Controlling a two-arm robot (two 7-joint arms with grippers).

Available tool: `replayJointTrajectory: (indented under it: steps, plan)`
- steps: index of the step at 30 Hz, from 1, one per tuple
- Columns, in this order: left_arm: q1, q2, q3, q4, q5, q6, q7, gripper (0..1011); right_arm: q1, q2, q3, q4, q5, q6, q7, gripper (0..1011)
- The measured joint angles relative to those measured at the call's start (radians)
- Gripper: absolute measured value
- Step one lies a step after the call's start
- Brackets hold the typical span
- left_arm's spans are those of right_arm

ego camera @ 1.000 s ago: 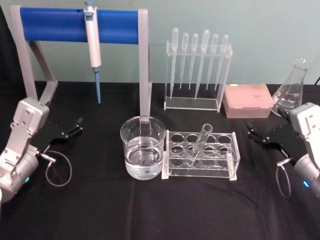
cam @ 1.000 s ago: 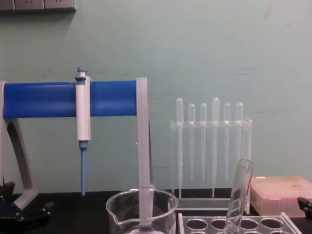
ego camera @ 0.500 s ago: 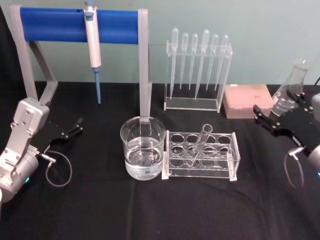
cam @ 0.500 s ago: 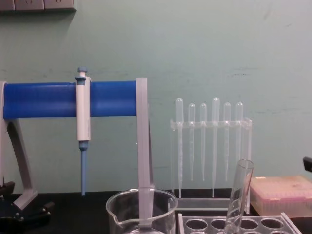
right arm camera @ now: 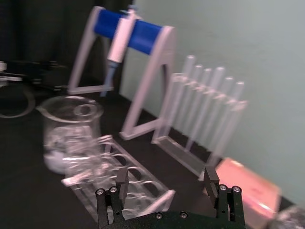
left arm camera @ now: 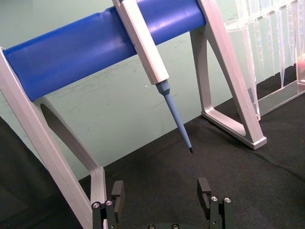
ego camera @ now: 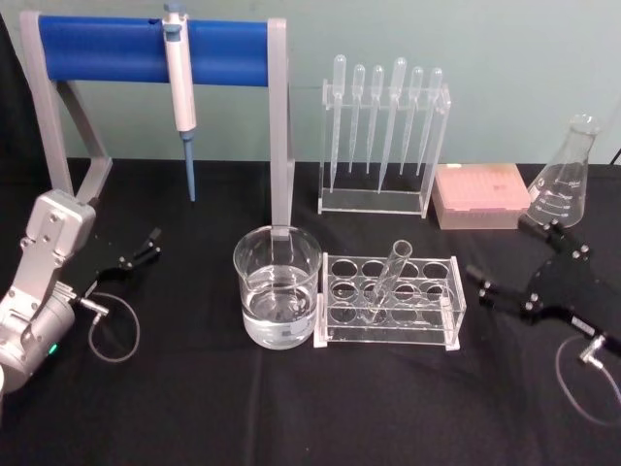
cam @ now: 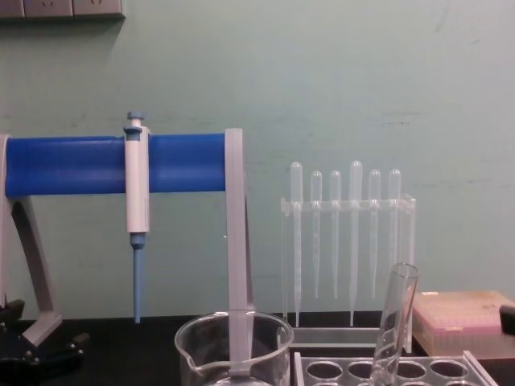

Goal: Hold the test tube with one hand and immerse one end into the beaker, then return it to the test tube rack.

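The test tube [ego camera: 390,275] is a clear glass tube leaning in a clear rack [ego camera: 448,309], its open rim up and tilted toward the back right. The chest view shows the test tube [cam: 396,320] rising above the rack holes. The beaker [ego camera: 277,287], wide and holding clear liquid, stands just left of the rack; its spouted rim shows in the chest view [cam: 233,344]. My right gripper [ego camera: 512,258] is open, right of the rack and apart from it. Its wrist view shows the open gripper [right arm camera: 166,182] facing rack and beaker [right arm camera: 71,128]. My left gripper [ego camera: 137,250] rests open at the far left.
A white-and-blue pipettor [ego camera: 180,85] hangs on a blue-barred stand [ego camera: 116,49] behind the beaker. A rack of plastic pipettes [ego camera: 384,136], a pink tip box [ego camera: 479,194] and a conical flask [ego camera: 567,177] stand at the back right. Cable loops lie by both arms.
My right gripper lifted toward the flask, then came down and left, closer to the rack's right end. The left arm, tube and beaker have not moved.
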Motion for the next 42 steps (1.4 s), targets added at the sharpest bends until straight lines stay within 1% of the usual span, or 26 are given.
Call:
replayJointTrajectory:
  steps: [1,2,5,8,11,13,15,16,18,21,26,27,31,34,42]
  plan:
    - [0.000,0.000,0.000,0.000,0.000,0.000,0.000,1000,0.000,0.002,-0.001,0.002,0.008,-0.002,0.018,1003]
    - [0.000,0.000,0.000,0.000,0.000,0.000,0.000,1000,0.001,0.005,-0.005,0.007,0.026,-0.003,0.056,1003]
    - [0.000,0.000,0.000,0.000,0.000,0.000,0.000,1000,0.008,0.007,-0.013,0.016,0.047,-0.007,0.111,1003]
    - [0.000,0.000,0.000,0.000,0.000,0.000,0.000,1000,0.024,0.005,-0.027,0.029,0.071,-0.014,0.191,1003]
    - [0.000,0.000,0.000,0.000,0.000,0.000,0.000,1000,0.040,-0.003,-0.038,0.034,0.081,-0.012,0.234,1002]
    - [0.000,0.000,0.000,0.000,0.000,0.000,0.000,1000,0.048,-0.010,-0.044,0.036,0.084,-0.006,0.249,1003]
    - [0.000,0.000,0.000,0.000,0.000,0.000,0.000,1000,0.055,-0.018,-0.049,0.038,0.089,0.005,0.263,1003]
    - [0.000,0.000,0.000,0.000,0.000,0.000,0.000,1000,0.063,-0.028,-0.054,0.040,0.095,0.020,0.271,1003]
    - [0.000,0.000,0.000,0.000,0.000,0.000,0.000,1000,0.070,-0.038,-0.058,0.043,0.104,0.036,0.280,1003]
    - [0.000,0.000,0.000,0.000,0.000,0.000,0.000,1000,0.087,-0.064,-0.066,0.049,0.118,0.071,0.297,1003]
    - [0.000,0.000,0.000,0.000,0.000,0.000,0.000,1000,0.111,-0.097,-0.076,0.064,0.122,0.097,0.301,1003]
    - [0.000,0.000,0.000,0.000,0.000,0.000,0.000,1000,0.120,-0.110,-0.080,0.071,0.120,0.103,0.297,1003]
    - [0.000,0.000,0.000,0.000,0.000,0.000,0.000,1000,0.140,-0.131,-0.090,0.086,0.111,0.115,0.290,1003]
    - [0.000,0.000,0.000,0.000,0.000,0.000,0.000,1000,0.167,-0.154,-0.106,0.109,0.095,0.127,0.286,1003]
    - [0.000,0.000,0.000,0.000,0.000,0.000,0.000,1000,0.211,-0.186,-0.129,0.144,0.069,0.137,0.284,1003]
